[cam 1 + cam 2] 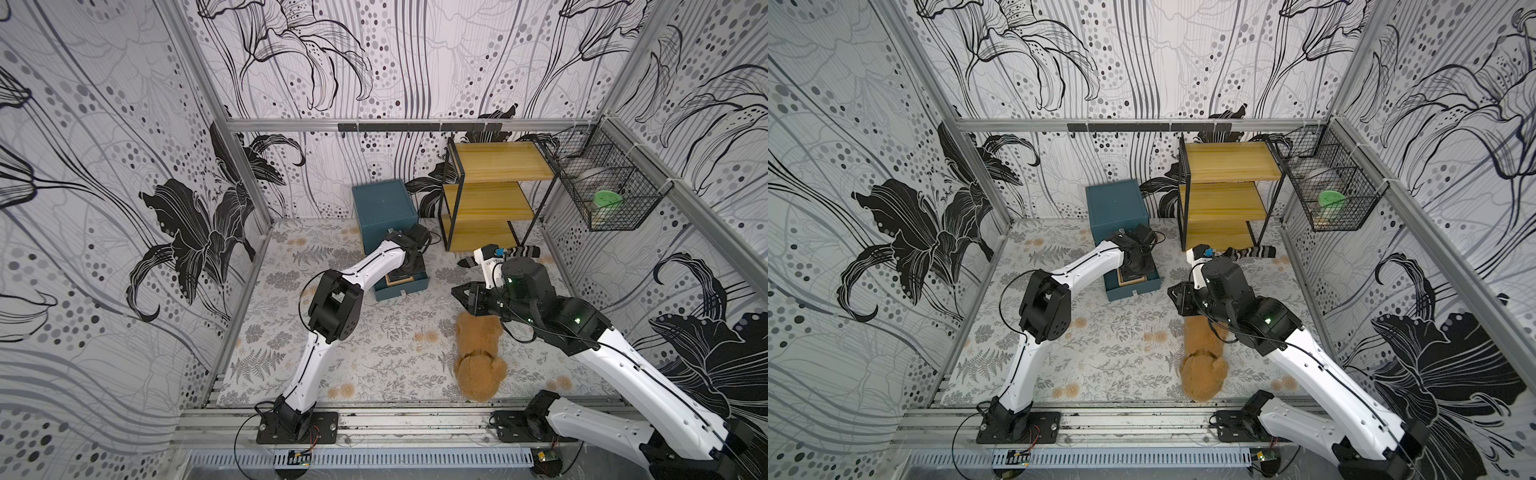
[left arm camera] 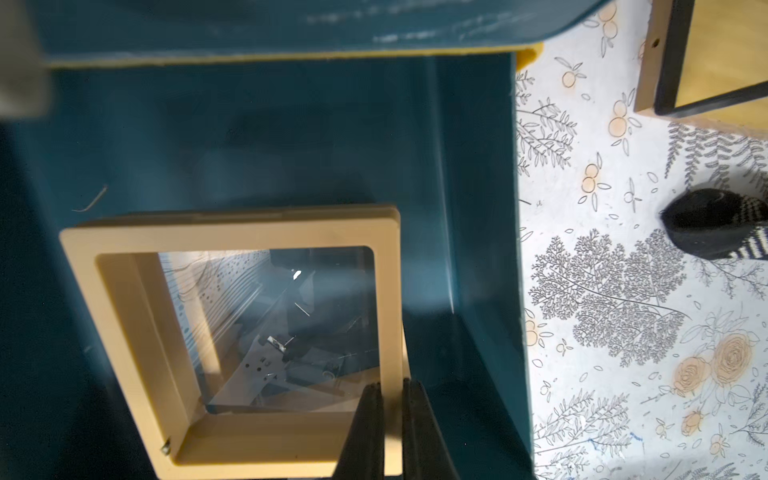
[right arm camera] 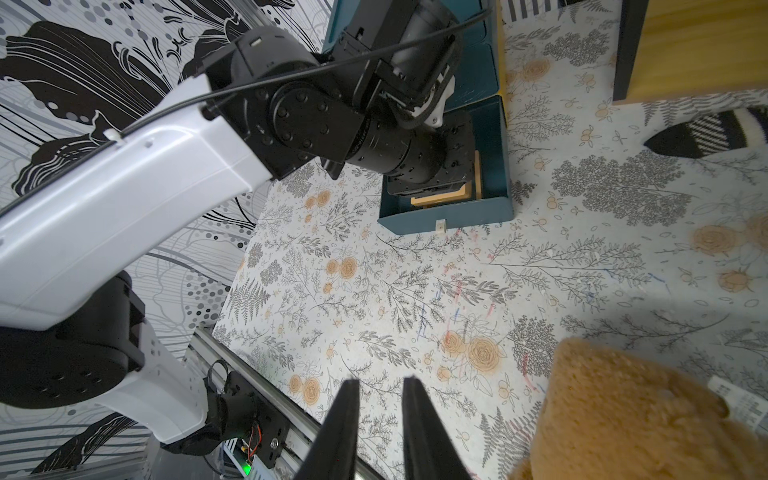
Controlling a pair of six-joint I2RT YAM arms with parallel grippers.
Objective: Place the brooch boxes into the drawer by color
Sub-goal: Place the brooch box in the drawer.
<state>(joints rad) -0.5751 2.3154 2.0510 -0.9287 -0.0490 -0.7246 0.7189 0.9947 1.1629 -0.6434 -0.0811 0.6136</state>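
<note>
The bottom drawer (image 1: 415, 286) of the teal chest (image 1: 384, 208) is pulled out onto the table. A yellow-tan brooch box (image 2: 232, 232) with a clear centre lies flat inside it, near the drawer's front; it also shows as a tan patch under the left wrist in a top view (image 1: 1136, 281). My left gripper (image 2: 392, 384) reaches down into the drawer and is shut on one side bar of that box's frame. My right gripper (image 3: 382, 380) hovers over the bare table beside the teddy bear, its fingers apart with nothing between them. Part of another tan brooch box is in view beneath the gripped one.
A brown teddy bear (image 1: 478, 357) lies at the front right, just below the right wrist. The yellow wooden shelf rack (image 1: 494, 195) stands right of the chest, with a striped sock (image 1: 523, 251) at its foot. A wire basket (image 1: 602, 187) hangs on the right wall.
</note>
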